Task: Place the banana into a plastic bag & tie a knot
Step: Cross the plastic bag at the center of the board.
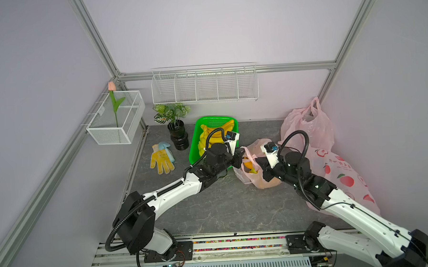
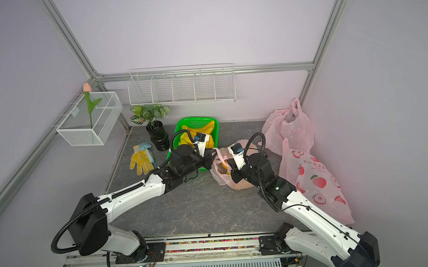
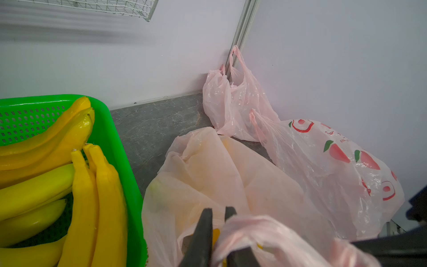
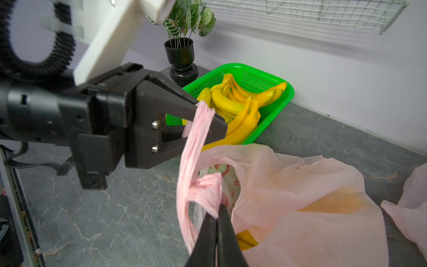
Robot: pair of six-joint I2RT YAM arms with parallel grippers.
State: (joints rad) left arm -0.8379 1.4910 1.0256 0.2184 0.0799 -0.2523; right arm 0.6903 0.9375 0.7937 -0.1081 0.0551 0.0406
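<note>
**Spotter:** Your banana [image 4: 247,240] is in. It lies low inside the pink plastic bag [image 4: 300,185], which slumps on the grey table [image 4: 115,219] just beside the green basket [image 4: 285,99] of spare bananas [image 4: 231,101]. I'd say you are at the knot step, with no knot made yet.

**Coach:** Agreed. Your left gripper [image 4: 205,124] is part open, with one finger through the long handle strand [image 4: 184,185], which runs up taut from the bag's mouth. Your right gripper [image 4: 218,213] is pinched tight on the bunched handle [image 4: 208,189], lower and nearer the mouth.

**Spotter:** The two handles sit close together, but I cannot tell whether they cross.

**Coach:** As I judge it, your next move calls for crossing one handle over the other and passing it through the loop. Keep your right grip firm. Thin film slips, and a hard pull could drag the bag and tip the banana toward the open mouth.
</note>
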